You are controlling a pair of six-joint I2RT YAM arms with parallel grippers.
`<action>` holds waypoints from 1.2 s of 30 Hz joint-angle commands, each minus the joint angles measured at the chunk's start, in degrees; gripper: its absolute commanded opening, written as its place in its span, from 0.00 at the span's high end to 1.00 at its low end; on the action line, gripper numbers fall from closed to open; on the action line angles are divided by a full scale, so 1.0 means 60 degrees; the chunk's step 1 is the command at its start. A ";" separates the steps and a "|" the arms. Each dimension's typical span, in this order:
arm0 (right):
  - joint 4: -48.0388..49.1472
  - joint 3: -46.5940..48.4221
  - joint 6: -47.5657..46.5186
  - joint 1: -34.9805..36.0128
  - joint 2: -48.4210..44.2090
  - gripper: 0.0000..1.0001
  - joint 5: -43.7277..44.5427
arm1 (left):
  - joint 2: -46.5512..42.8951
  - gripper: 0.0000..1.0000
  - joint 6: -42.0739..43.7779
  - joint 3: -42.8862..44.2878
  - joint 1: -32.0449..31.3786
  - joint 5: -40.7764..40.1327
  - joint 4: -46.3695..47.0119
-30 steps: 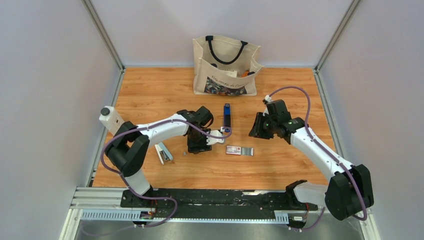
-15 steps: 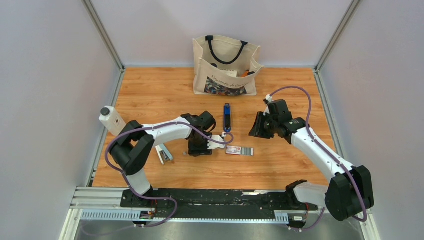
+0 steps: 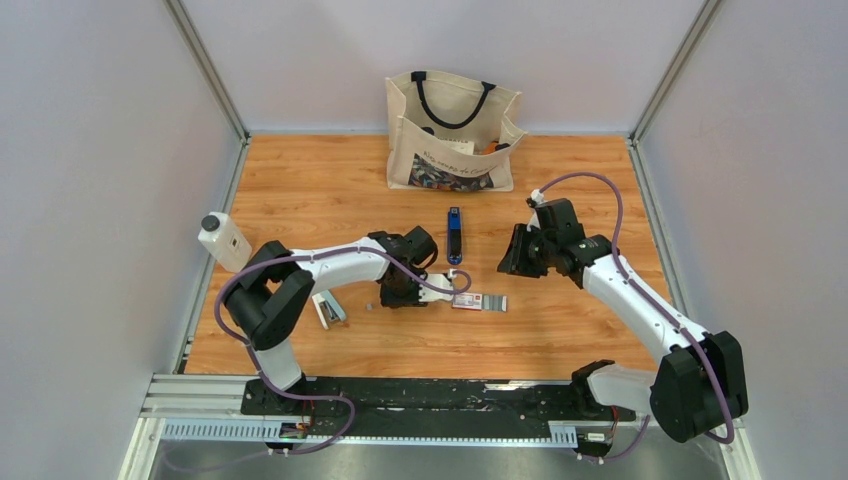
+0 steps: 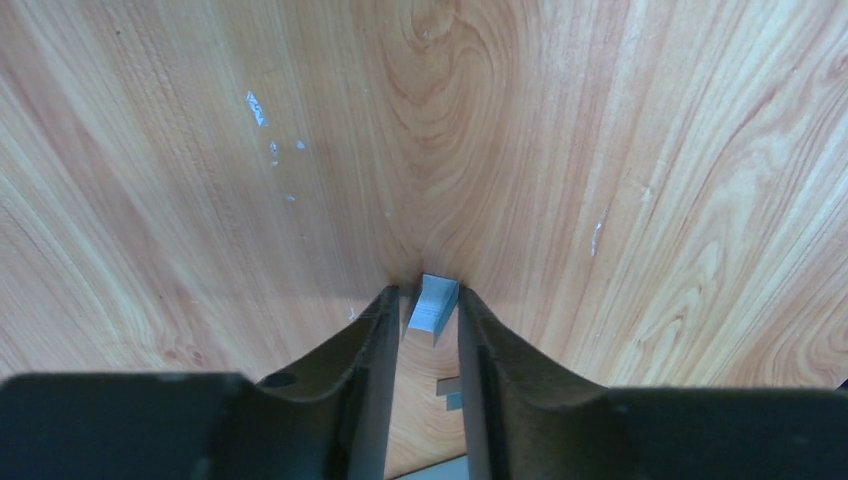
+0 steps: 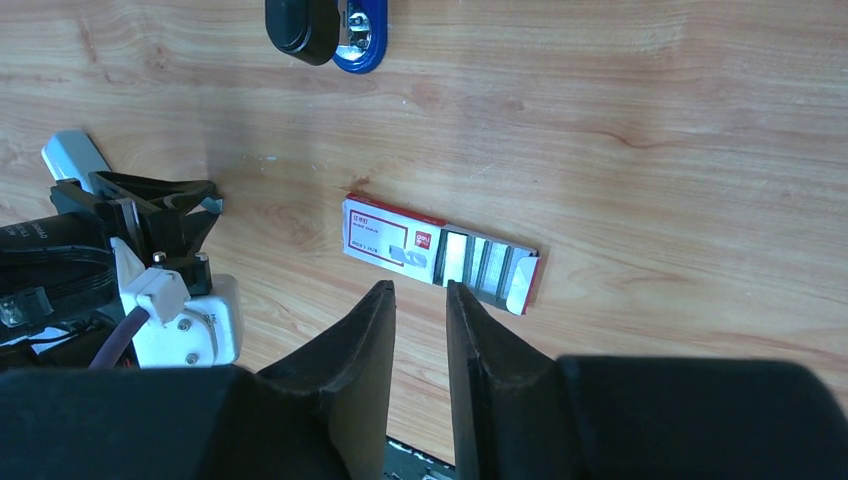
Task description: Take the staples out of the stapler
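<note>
The dark blue stapler (image 3: 454, 235) lies on the wooden table, pointing away from me; its end shows at the top of the right wrist view (image 5: 340, 25). My left gripper (image 3: 392, 298) points down at the table, left of the stapler's near end. In the left wrist view its jaws (image 4: 428, 300) stand close around a short silvery strip of staples (image 4: 432, 306) at the fingertips on the wood. Another small staple bit (image 4: 450, 386) lies left of it. My right gripper (image 5: 418, 290) hovers right of the stapler, narrowly open and empty.
A red-and-white staple box (image 3: 466, 300) with its pulled-out tray of strips (image 5: 485, 268) lies right of the left gripper. A pale grey-blue stapler (image 3: 325, 305) lies at the left. A canvas tote bag (image 3: 452, 130) stands at the back. A white block (image 3: 222, 240) sits at the left edge.
My left gripper has shifted a little right and lower toward the table. The right arm, stapler and box have not moved.
</note>
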 commanded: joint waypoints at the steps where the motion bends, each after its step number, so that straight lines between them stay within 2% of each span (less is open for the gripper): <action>1: 0.0236 0.0137 -0.0127 -0.0034 -0.0248 0.73 -0.0153 | 0.0314 0.70 -0.0001 -0.0054 -0.0134 -0.0198 0.0327; 8: 0.0104 0.0151 -0.0186 -0.0049 -0.0395 0.74 -0.0152 | 0.0197 0.94 -0.0410 0.0150 -0.0237 -0.0607 0.0108; 13: -0.0160 0.0619 -0.0405 -0.0137 -0.0541 0.74 -0.0313 | -0.0593 0.99 -0.0995 0.1261 -0.0150 -0.0083 -0.1003; 16: -0.0116 0.0883 -0.0551 -0.0181 -0.0644 0.72 -0.0693 | -0.1018 1.00 -0.1668 0.2769 0.0171 0.0925 -0.1867; 20: 0.0147 0.1161 -0.0684 -0.0181 -0.0863 0.65 -0.1411 | -0.1341 1.00 -0.3001 0.4906 0.1050 0.3442 -0.2689; 24: 0.0921 0.1265 -0.0669 -0.0195 -0.1287 0.55 -0.2405 | -0.1620 1.00 -0.4713 0.6257 0.2045 0.5655 -0.2443; 27: 0.2077 0.1192 -0.0378 -0.0181 -0.1668 0.45 -0.3416 | -0.1854 1.00 -0.6440 0.6596 0.2895 0.7369 -0.1216; 29: 0.3073 0.1147 0.0032 -0.0195 -0.1772 0.42 -0.3930 | -0.1957 1.00 -0.8531 0.6378 0.3320 0.8482 0.0085; 32: 0.4158 0.1337 0.0837 -0.0195 -0.1626 0.42 -0.4370 | -0.2249 1.00 -1.1723 0.5210 0.3688 0.9555 0.3274; 36: 0.6132 0.1280 0.2359 -0.0195 -0.1260 0.43 -0.4882 | -0.2631 1.00 -1.5504 0.2997 0.3718 0.9835 0.8036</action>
